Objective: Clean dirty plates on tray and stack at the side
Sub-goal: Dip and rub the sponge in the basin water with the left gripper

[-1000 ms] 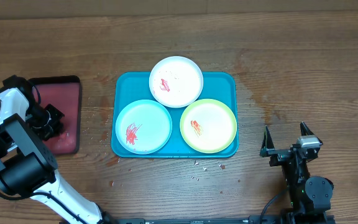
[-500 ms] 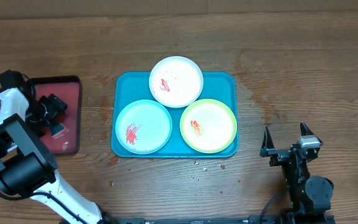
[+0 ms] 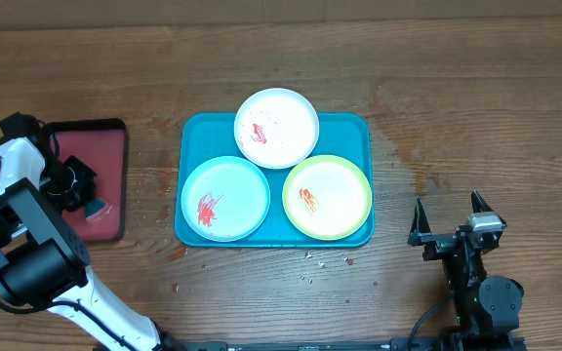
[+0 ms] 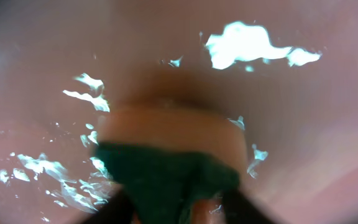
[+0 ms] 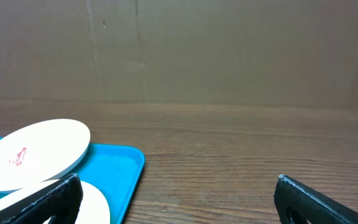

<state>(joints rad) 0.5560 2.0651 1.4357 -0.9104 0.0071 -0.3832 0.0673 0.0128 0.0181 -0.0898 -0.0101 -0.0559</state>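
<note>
Nine o'clock: left gripper (image 3: 82,193) has slid back, pinching the sponge (image 4: 166,143) against the wet pink tray (image 3: 107,132). Right gripper (image 3: 449,216), four o'clock, spread and idle. Plates (image 3: 276,127) sit smeared on the blue tray (image 3: 359,127), centre; wiping not yet begun.

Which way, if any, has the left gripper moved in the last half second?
Yes. The left gripper slid back toward the pink tray's near end.

The left end effector (image 3: 80,189) is shifted back toward 7 o'clock over the pink-lined small tray (image 3: 107,146), reversing the rise toward 1 o'clock seen half a second earlier. The green sponge (image 3: 96,208), hidden a second ago, is exposed at its 4 o'clock side.
</note>
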